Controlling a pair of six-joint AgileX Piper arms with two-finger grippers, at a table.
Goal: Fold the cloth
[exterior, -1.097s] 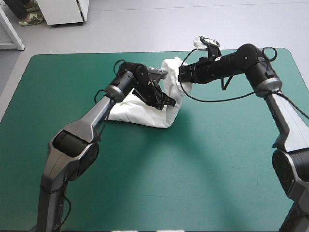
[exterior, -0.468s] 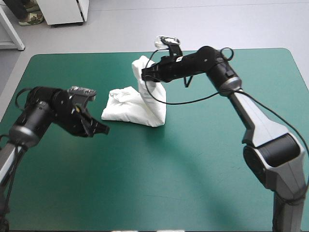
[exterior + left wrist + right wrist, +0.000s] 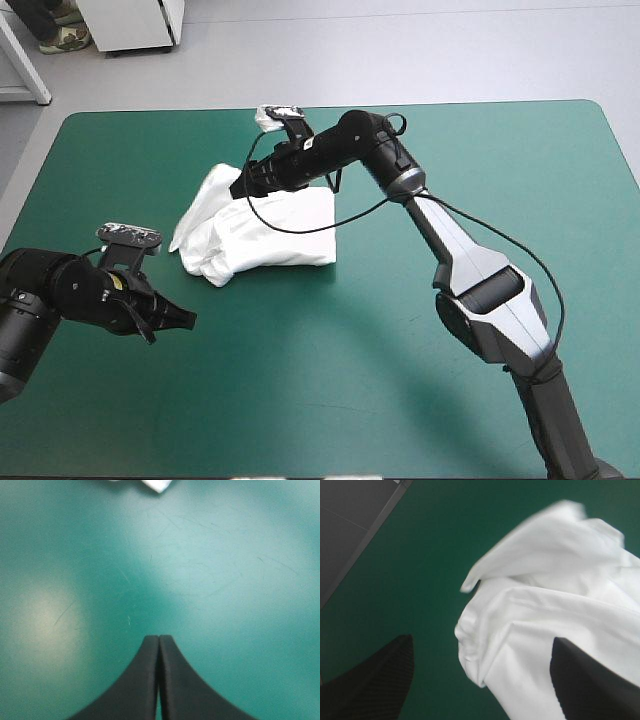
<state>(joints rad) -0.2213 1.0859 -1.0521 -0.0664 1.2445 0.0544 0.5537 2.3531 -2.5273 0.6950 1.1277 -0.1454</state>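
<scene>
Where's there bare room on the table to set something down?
Bare: the far right corner of the teal-green cover, and the near middle between the T-shirt and the near edge. Crowded: at the T-shirt under the right gripper, and near-left by the left gripper.

The high camera looks forward and down from behind the robot over the whole table (image 3: 350, 400). The left wrist camera, at 8 o'clock from the T-shirt (image 3: 270, 235), looks closely at bare teal-green cover (image 3: 225, 580); the right one, at 12 o'clock, hangs near above the T-shirt. All three views share the T-shirt.
</scene>
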